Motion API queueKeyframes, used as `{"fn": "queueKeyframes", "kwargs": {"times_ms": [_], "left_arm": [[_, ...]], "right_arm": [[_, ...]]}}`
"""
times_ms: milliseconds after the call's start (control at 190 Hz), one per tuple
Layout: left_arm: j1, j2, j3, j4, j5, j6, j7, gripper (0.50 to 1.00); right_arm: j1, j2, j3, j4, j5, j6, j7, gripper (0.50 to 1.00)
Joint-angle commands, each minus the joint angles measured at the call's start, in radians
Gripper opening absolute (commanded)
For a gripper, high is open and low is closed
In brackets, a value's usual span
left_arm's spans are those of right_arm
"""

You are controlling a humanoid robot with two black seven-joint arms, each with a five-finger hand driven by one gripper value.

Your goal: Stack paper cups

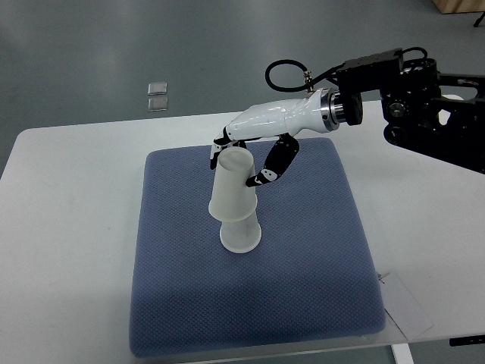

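A lab: white bench, blue test pad, bare grey floor

single steep overhead view, table filling frame

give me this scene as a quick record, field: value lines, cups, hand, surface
upper cup: upside down, tilted, partly over the lower cup
lower cup: upside down on the pad, only its rim end showing
right hand: fingers around the upper cup's top end
left hand: not in view
blue pad: under the cups, on the white table
stack: not seated straight yet
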Motion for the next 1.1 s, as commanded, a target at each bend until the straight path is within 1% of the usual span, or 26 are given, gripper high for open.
{"fn": "queueKeyframes", "kwargs": {"times_ms": [0,121,179,216,253,354,364,369,375,380,385,391,396,401,406,412,417,422,433,459,480,544,828,908,982,1092], "left_arm": [[0.0,0.0,0.0,0.0,0.0,0.0,0.0,1.0],[0.0,0.0,0.0,0.0,0.0,0.0,0.0,1.0],[0.0,0.0,0.0,0.0,0.0,0.0,0.0,1.0],[0.0,0.0,0.0,0.0,0.0,0.0,0.0,1.0],[0.0,0.0,0.0,0.0,0.0,0.0,0.0,1.0],[0.0,0.0,0.0,0.0,0.0,0.0,0.0,1.0],[0.0,0.0,0.0,0.0,0.0,0.0,0.0,1.0],[0.0,0.0,0.0,0.0,0.0,0.0,0.0,1.0],[0.0,0.0,0.0,0.0,0.0,0.0,0.0,1.0],[0.0,0.0,0.0,0.0,0.0,0.0,0.0,1.0],[0.0,0.0,0.0,0.0,0.0,0.0,0.0,1.0],[0.0,0.0,0.0,0.0,0.0,0.0,0.0,1.0],[0.0,0.0,0.0,0.0,0.0,0.0,0.0,1.0],[0.0,0.0,0.0,0.0,0.0,0.0,0.0,1.0],[0.0,0.0,0.0,0.0,0.0,0.0,0.0,1.0],[0.0,0.0,0.0,0.0,0.0,0.0,0.0,1.0],[0.0,0.0,0.0,0.0,0.0,0.0,0.0,1.0],[0.0,0.0,0.0,0.0,0.0,0.0,0.0,1.0],[0.0,0.0,0.0,0.0,0.0,0.0,0.0,1.0],[0.0,0.0,0.0,0.0,0.0,0.0,0.0,1.0],[0.0,0.0,0.0,0.0,0.0,0.0,0.0,1.0],[0.0,0.0,0.0,0.0,0.0,0.0,0.0,1.0],[0.0,0.0,0.0,0.0,0.0,0.0,0.0,1.0],[0.0,0.0,0.0,0.0,0.0,0.0,0.0,1.0],[0.0,0.0,0.0,0.0,0.0,0.0,0.0,1.0],[0.0,0.0,0.0,0.0,0.0,0.0,0.0,1.0]], "right_arm": [[0.001,-0.003,-0.001,-0.001,-0.003,0.0,0.0,0.56],[-0.004,-0.003,-0.006,0.001,-0.011,0.0,0.0,0.578],[-0.014,-0.003,-0.006,0.001,-0.011,0.0,0.0,0.633],[-0.014,-0.003,-0.006,-0.001,-0.011,0.0,0.0,0.658],[-0.014,-0.002,-0.006,-0.001,-0.011,-0.001,0.0,0.711],[-0.019,-0.002,-0.004,-0.001,-0.011,-0.001,0.0,0.764],[-0.02,-0.003,-0.004,-0.001,-0.011,-0.001,0.0,0.774],[-0.022,-0.003,-0.004,-0.001,-0.011,-0.001,0.0,0.79],[-0.022,-0.003,-0.004,-0.001,-0.011,-0.001,0.0,0.791],[-0.023,-0.003,-0.004,-0.001,-0.011,-0.001,0.0,0.807],[-0.024,-0.003,-0.004,-0.001,-0.011,-0.001,0.0,0.807],[-0.024,-0.003,-0.004,-0.001,-0.011,-0.001,0.0,0.823],[-0.024,-0.003,-0.004,-0.001,-0.011,-0.001,0.0,0.823],[-0.024,-0.003,-0.004,-0.001,-0.011,-0.001,0.0,0.842],[-0.024,-0.003,-0.004,-0.001,-0.011,-0.001,0.0,0.842],[-0.025,-0.003,-0.004,-0.001,-0.011,-0.001,0.0,0.858],[-0.025,-0.003,-0.004,-0.001,-0.011,-0.001,0.0,0.858],[-0.025,-0.003,-0.003,-0.001,-0.011,-0.001,0.0,0.87],[-0.025,-0.003,-0.003,-0.001,-0.011,-0.001,0.0,0.87],[-0.027,-0.005,-0.003,-0.001,-0.009,-0.001,0.0,0.897],[-0.03,-0.005,-0.003,-0.001,-0.009,-0.001,0.0,0.907],[-0.033,-0.006,-0.003,-0.002,-0.008,-0.001,0.0,0.915],[-0.045,-0.025,0.012,-0.022,0.008,-0.007,0.002,0.915],[-0.054,-0.037,0.043,-0.042,0.02,-0.021,0.0,0.915],[-0.089,-0.042,0.088,-0.085,0.046,-0.037,0.0,0.915],[-0.166,-0.039,0.18,-0.196,0.126,-0.061,-0.002,0.915]]}}
